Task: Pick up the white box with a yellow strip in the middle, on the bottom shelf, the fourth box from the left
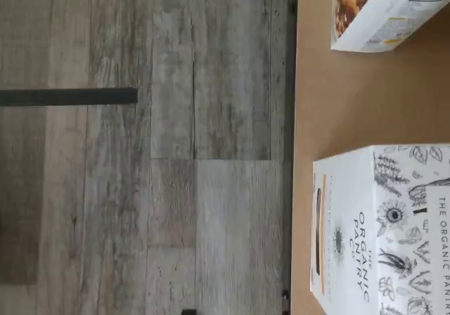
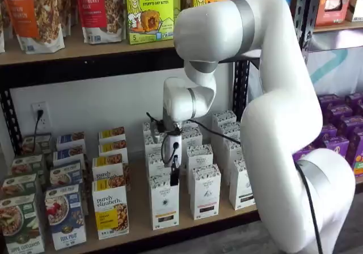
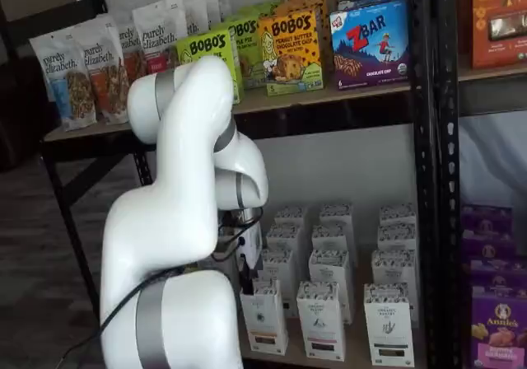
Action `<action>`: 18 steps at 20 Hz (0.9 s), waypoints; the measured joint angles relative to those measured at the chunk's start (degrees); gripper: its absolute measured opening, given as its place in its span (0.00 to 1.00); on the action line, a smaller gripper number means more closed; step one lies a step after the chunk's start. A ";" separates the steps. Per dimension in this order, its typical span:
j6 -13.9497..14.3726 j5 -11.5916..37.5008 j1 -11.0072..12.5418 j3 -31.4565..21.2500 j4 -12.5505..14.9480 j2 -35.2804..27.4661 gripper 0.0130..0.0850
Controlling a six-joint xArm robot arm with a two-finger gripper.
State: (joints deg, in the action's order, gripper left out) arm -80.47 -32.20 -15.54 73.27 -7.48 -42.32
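The white box (image 2: 165, 202) stands at the front edge of the bottom shelf (image 2: 142, 231), first in its row of like cartons, with the purely elizabeth box (image 2: 110, 208) just beside it. The pincer (image 2: 174, 173) hangs in front of this box, its black fingers dark against the cartons; I cannot tell if they are open, and they hold nothing that I can see. To do this step well, I think the pincer must come down straight and centred on the narrow top, so the fingers do not push the cartons behind or beside it. In a shelf view the arm (image 3: 177, 221) hides part of the pincer, but its black fingers show near the box (image 3: 264, 315). The wrist view shows the box top (image 1: 383, 227) close, with "Organic Pantry" print, and the floor (image 1: 140, 188) beyond the shelf edge.
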 joint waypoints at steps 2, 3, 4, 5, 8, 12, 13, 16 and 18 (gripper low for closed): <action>-1.04 -1.59 0.02 1.07 -1.29 -0.17 1.00; -1.11 -2.31 0.01 1.75 -1.46 -0.35 1.00; -0.94 -2.92 -0.04 2.50 -1.36 -0.59 1.00; -0.69 -3.51 -0.08 3.27 -1.17 -0.91 1.00; 0.21 -4.74 -0.12 5.18 -0.23 -2.05 1.00; 1.01 -6.00 -0.09 8.05 0.71 -4.39 1.00; 1.13 -6.19 -0.04 8.75 0.90 -5.05 1.00; 0.92 -6.31 0.27 10.63 1.00 -6.95 1.00; 0.38 -5.92 0.60 11.77 0.75 -8.12 1.00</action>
State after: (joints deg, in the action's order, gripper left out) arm -80.09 -38.12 -14.95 85.04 -6.73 -50.44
